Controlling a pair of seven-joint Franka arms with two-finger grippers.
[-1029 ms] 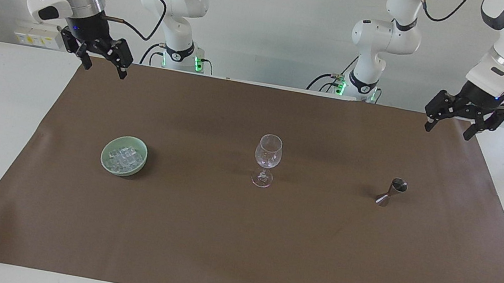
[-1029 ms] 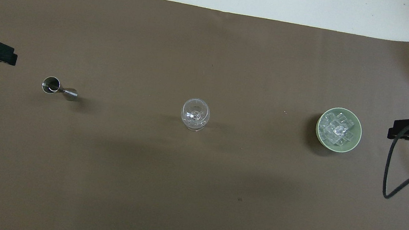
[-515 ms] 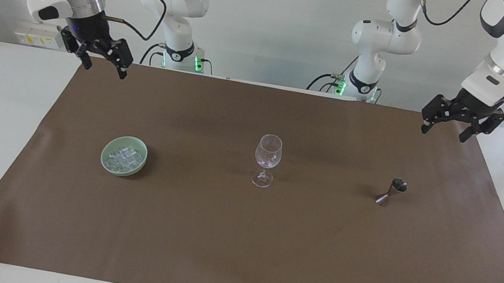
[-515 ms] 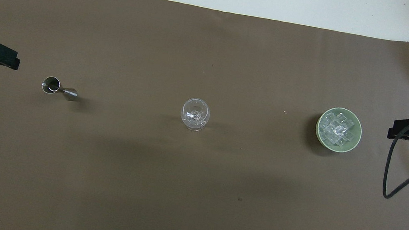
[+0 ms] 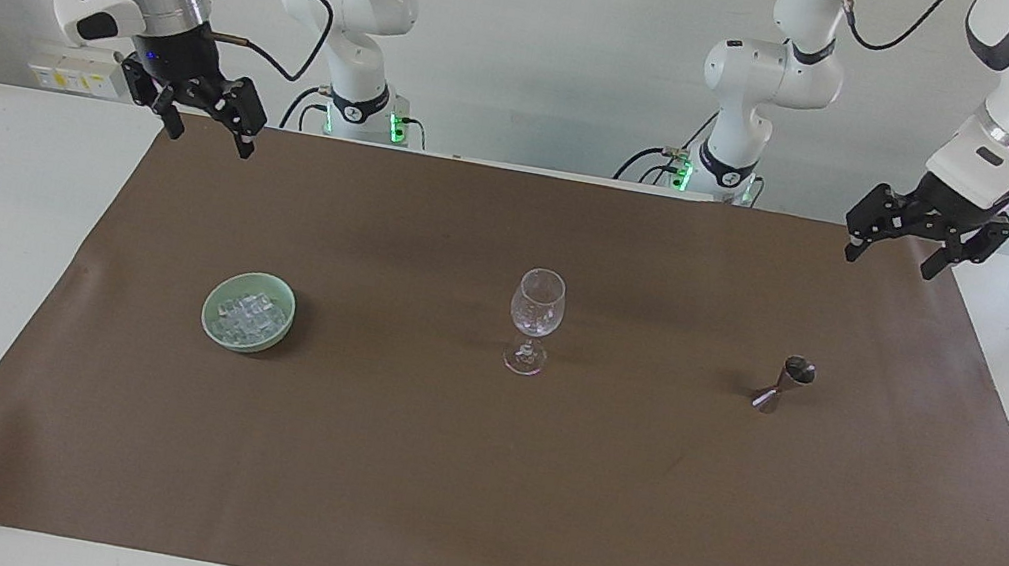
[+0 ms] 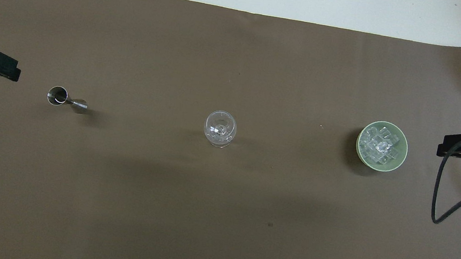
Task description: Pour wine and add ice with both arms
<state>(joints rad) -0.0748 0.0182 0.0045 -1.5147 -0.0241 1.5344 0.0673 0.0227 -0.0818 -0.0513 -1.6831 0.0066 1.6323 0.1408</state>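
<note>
The ice (image 5: 250,317) sits in a green bowl (image 5: 214,328), beside the wine glass (image 5: 534,320) toward the right arm's end. The right gripper (image 5: 202,131) and left gripper (image 5: 889,256) hang wide open, holding nothing, well apart from the glass.

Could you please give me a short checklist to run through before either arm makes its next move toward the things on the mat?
1. Left gripper free and jaws open, up over the mat's edge near the jigger: ok.
2. Right gripper free and jaws open, up over the mat's corner at the bowl's end: ok.
3. Wine glass upright at the middle of the mat, apart from everything else: ok.
4. Ice heaped inside the green bowl, none spilled on the mat: ok.
5. Jigger standing upright toward the left arm's end: ok.
6. Liquid in the jigger ready to pour: cannot tell.
</note>
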